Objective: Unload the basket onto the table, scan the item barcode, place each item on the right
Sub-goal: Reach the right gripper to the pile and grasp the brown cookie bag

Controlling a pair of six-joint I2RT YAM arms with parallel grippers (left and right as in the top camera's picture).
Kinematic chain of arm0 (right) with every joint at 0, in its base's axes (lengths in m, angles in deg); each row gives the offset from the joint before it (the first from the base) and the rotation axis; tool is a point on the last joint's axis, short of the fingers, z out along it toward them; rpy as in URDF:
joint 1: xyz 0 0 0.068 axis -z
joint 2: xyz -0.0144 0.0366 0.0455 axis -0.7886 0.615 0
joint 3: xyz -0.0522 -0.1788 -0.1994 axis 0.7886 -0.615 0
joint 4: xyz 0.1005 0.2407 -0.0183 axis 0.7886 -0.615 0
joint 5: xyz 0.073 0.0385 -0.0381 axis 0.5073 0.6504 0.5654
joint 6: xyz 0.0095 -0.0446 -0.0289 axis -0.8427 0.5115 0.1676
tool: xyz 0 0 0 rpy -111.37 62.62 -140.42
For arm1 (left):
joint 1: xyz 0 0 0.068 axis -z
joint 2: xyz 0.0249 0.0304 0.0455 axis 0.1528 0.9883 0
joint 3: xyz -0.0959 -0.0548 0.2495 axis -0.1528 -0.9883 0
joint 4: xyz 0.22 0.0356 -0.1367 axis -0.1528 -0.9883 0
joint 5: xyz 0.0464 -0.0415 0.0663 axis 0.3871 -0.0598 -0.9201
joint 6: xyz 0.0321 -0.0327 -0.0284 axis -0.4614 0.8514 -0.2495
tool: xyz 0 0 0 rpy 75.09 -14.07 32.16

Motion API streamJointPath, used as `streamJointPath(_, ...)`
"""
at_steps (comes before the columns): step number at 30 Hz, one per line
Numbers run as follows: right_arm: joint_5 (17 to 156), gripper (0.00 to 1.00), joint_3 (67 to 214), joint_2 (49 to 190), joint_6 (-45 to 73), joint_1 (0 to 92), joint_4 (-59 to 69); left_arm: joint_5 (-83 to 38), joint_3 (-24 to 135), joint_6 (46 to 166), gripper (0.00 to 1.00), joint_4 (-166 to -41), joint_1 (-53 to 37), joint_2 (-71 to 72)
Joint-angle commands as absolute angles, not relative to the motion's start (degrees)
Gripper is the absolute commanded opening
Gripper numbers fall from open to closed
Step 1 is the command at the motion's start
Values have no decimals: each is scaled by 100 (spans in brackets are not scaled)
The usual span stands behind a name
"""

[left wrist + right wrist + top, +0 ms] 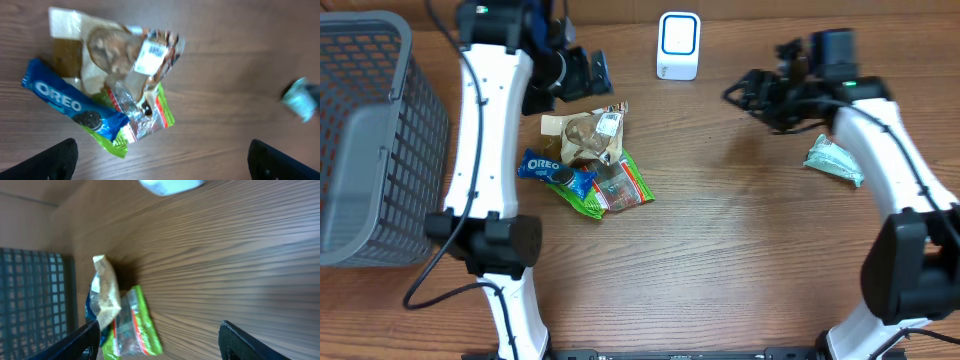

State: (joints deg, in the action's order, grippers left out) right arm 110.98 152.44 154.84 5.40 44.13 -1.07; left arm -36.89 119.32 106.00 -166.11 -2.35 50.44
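Wooden table [740, 250], grey basket [370, 130] on left. Your left gripper [588, 72] spread wide, empty, by snack pile: Oreo pack [542, 167], clear cookie bag [585, 135], green packet [620, 185]. Your right gripper [740, 95] spread, holding nothing; teal packet [835, 160] lies beside its arm. White scanner [678, 45] stands between grippers

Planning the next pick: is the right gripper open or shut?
Open. In the right wrist view the right gripper has its jaws far apart, with the green packet and cookie bag further off on the table between them and nothing held.

The left arm [485, 110] and right arm [898, 150] have glossy white shells, black joints [510, 240] and thin black cables [420, 278].
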Motion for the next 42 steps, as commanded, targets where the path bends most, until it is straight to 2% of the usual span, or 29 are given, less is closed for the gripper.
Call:
streamJointPath(1, 10051, 76, 15333, 15404, -527, 3650, 94, -3652, 12352, 11029, 100, -16646, -764, 4194)
streamJointPath(7, 9839, 76, 15246, 15838, -1436, 2533, 772, -4365, 12435, 11300, 100, -16646, -1739, 3027)
streamJointPath(11, 9789, 80, 15246, 16273, -1945, 2085, 1178, -4594, 12435, 11300, 100, -16646, -2252, 2470)
streamJointPath(21, 9669, 80, 15246, 17141, -2352, 1357, 2398, -5001, 12433, 11101, 100, -16644, -2377, 2221)
streamJointPath(24, 9516, 73, 15246, 17266, -2347, 1233, 2451, -5001, 12433, 11101, 100, -16644, -2377, 2258)
streamJointPath(25, 9472, 63, 15246, 17283, -2343, 1226, 2398, -5003, 12433, 11101, 100, -16644, -2377, 2264)
streamJointPath(27, 9466, 35, 15248, 17281, -2168, 1241, 2339, -5001, 12433, 11101, 100, -16644, -2377, 2277)
streamJointPath(29, 9503, 19, 15255, 17240, -1910, 1324, 2278, -5003, 12431, 11101, 100, -16644, -2377, 2282)
streamJointPath(33, 9658, 17, 15255, 16931, -1021, 1875, 1644, -5001, 12433, 11101, 100, -16644, -2377, 2282)
streamJointPath(37, 10585, 14, 15314, 16697, 575, 2304, 1071, -5001, 12433, 11101, 100, -16644, -2377, 2284)
streamJointPath(42, 11096, 7, 15934, 16477, 2273, 2891, -780, -5003, 12433, 11101, 100, -16644, -2377, 2284)
